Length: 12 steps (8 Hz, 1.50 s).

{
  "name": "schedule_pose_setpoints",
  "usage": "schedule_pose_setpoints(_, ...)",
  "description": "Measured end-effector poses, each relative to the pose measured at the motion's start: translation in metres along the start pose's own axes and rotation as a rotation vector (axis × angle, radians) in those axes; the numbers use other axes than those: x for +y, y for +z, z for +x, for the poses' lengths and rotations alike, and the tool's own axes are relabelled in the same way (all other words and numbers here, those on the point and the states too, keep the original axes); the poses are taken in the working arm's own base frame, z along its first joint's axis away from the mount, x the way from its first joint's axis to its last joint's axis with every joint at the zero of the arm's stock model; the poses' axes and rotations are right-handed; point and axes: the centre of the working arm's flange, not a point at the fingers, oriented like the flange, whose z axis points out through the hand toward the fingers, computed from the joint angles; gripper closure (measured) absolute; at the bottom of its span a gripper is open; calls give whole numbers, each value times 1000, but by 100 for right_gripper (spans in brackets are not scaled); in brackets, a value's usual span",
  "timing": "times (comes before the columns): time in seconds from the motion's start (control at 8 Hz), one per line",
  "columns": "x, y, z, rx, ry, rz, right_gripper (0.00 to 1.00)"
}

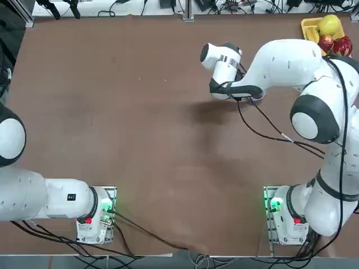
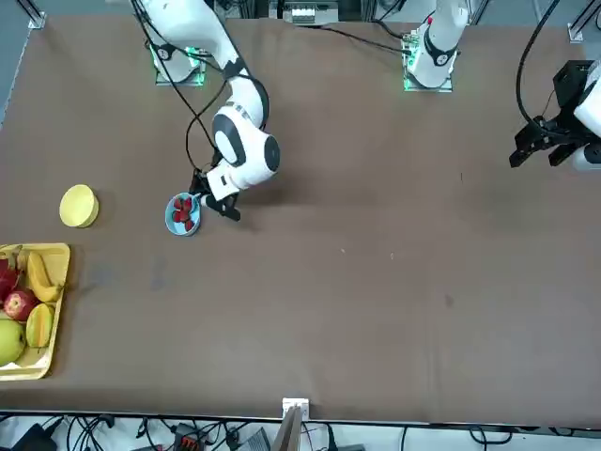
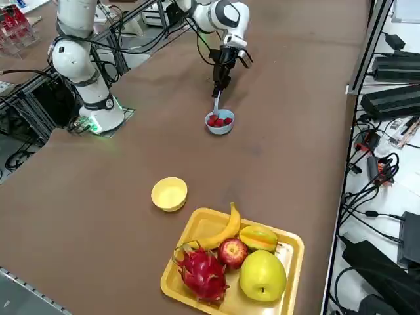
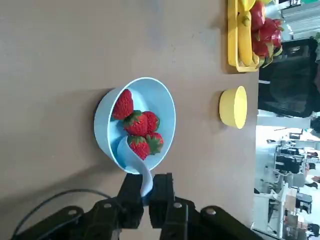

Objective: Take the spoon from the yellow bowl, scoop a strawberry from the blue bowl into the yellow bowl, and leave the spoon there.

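The blue bowl [image 4: 135,125] [image 3: 220,123] [image 2: 182,213] holds several strawberries [image 4: 139,131]. The pale spoon [image 4: 136,162] [image 3: 216,104] dips over the bowl's rim, its scoop among the berries. My right gripper [image 4: 146,192] [image 3: 218,83] [image 2: 211,193] is shut on the spoon's handle, just beside and above the bowl. In the top view the right arm's wrist [image 1: 227,73] covers the bowl, and only a sliver of blue [image 1: 257,98] peeks out. The yellow bowl [image 3: 169,194] [image 2: 79,206] [image 4: 233,107] sits apart and is empty.
A rectangular yellow fruit tray [image 3: 285,282] [image 2: 49,366] [image 1: 306,24] with a banana, apple, dragon fruit and other fruit lies near the table's right-hand far corner, beyond the yellow bowl. A black cable [image 1: 263,120] trails from the wrist over the table.
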Motion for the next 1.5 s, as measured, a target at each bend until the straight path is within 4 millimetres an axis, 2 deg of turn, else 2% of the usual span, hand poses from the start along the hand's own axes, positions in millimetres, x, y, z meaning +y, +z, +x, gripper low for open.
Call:
schedule_pose_setpoints(0.5, -11, 3, -2, 45, -27, -49, 89)
schedule_pose_setpoints(1.25, -51, 5, -27, 114, -110, -184, 89)
schedule_pose_setpoints(1.5, -56, 2, -29, 128, -143, -197, 89)
